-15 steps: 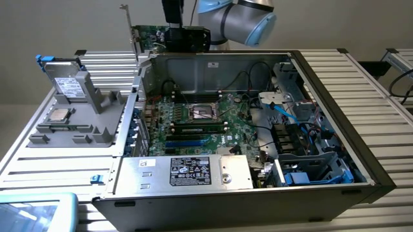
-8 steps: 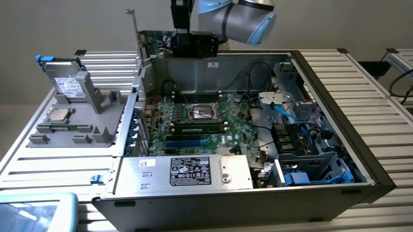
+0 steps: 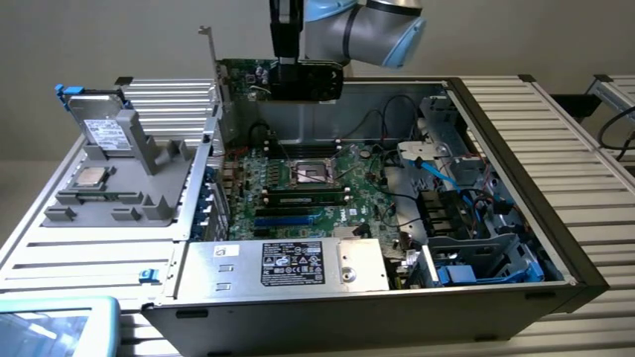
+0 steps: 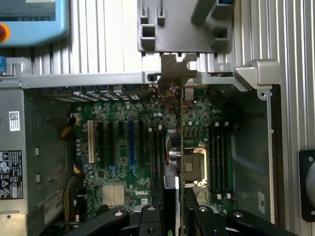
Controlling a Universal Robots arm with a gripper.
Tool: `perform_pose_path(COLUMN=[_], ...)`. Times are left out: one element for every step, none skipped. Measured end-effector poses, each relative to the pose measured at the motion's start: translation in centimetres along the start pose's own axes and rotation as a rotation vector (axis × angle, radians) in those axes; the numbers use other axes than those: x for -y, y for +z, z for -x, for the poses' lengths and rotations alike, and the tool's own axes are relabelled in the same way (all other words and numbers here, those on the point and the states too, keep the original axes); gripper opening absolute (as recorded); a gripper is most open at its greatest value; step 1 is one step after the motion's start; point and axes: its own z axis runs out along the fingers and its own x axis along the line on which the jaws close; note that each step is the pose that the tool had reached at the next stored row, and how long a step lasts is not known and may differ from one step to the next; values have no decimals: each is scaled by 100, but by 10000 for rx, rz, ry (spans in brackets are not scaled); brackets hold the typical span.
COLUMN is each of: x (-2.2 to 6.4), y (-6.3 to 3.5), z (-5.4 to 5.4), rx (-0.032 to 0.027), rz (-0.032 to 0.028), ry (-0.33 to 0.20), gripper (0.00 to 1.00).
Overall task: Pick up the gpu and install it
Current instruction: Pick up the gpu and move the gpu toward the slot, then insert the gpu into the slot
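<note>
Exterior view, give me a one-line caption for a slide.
The gripper holds the gpu above the motherboard of the open computer case.

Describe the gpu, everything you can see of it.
The gpu is a thin flat card with a green circuit board, a black block on one face and a silver metal bracket at one end. The pincer is clamped on its upper edge and holds it upright on edge in the air above the motherboard of the open computer case, not yet seated. Nothing else seems to touch it.
</note>
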Motion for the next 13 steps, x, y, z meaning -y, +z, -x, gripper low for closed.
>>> perform_pose_path(x=[0,0,0,0,0,0,0,0,0,0,0,0,0], y=[0,0,0,0,0,0,0,0,0,0,0,0,0], z=[0,0,0,0,0,0,0,0,0,0,0,0,0], rx=[0,0,0,0,0,0,1,1,1,1,-2,-1,-1], rz=[0,0,0,0,0,0,0,0,0,0,0,0,0], ry=[0,0,0,0,-1,-1,0,-1,0,0,0,-1,0], gripper=[27,27,27,27,27,27,27,27,27,27,27,27,27])
